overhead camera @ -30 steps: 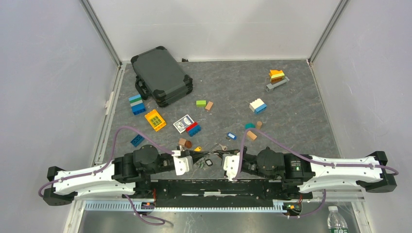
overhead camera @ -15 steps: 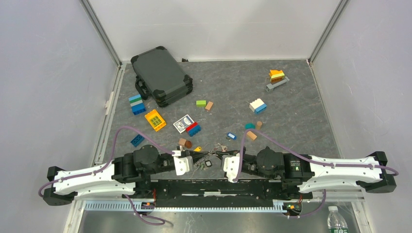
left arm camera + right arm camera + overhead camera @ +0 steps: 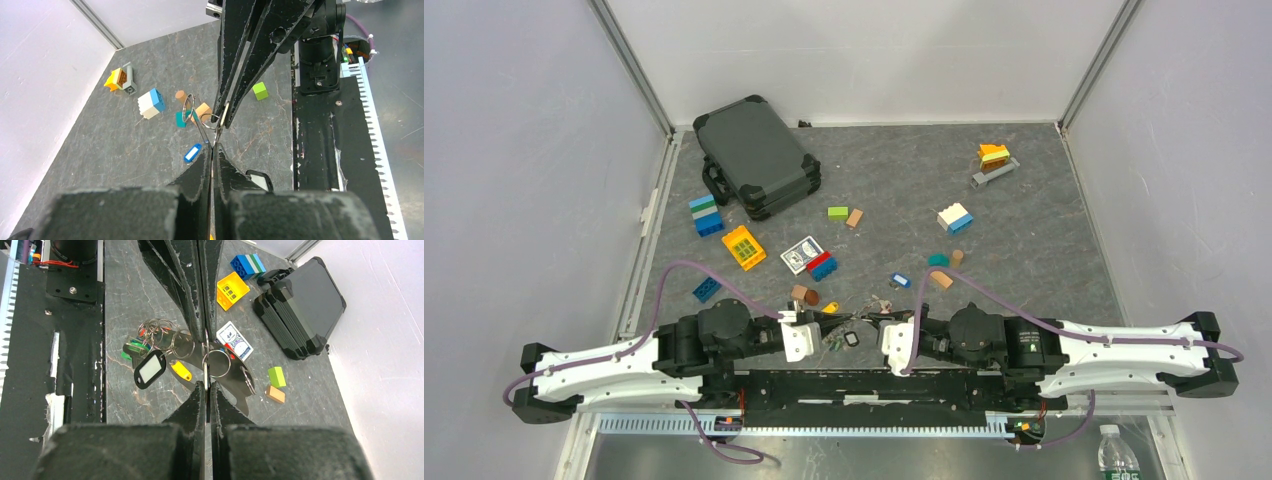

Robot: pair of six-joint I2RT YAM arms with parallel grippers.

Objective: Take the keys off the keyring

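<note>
The keyring (image 3: 205,360), a thin grey metal loop, is stretched between my two grippers high above the table's near edge. My left gripper (image 3: 212,146) is shut on one end of it and my right gripper (image 3: 206,384) on the other. They face each other tip to tip, left gripper (image 3: 829,326) and right gripper (image 3: 870,326). Keys with a black head (image 3: 149,369), a yellow head (image 3: 181,371) and a green head (image 3: 132,347) hang from it among several small split rings (image 3: 160,332). A blue-headed key (image 3: 192,152) lies loose on the table.
A black case (image 3: 756,155) stands at the back left. The playing-card box (image 3: 802,254), a yellow block (image 3: 743,247) and several other coloured blocks are scattered over the grey mat. The black base plate (image 3: 854,385) runs below the grippers.
My right gripper has shifted slightly left, toward the left one. The hanging keys have shifted slightly with it. Both grips are unchanged.
</note>
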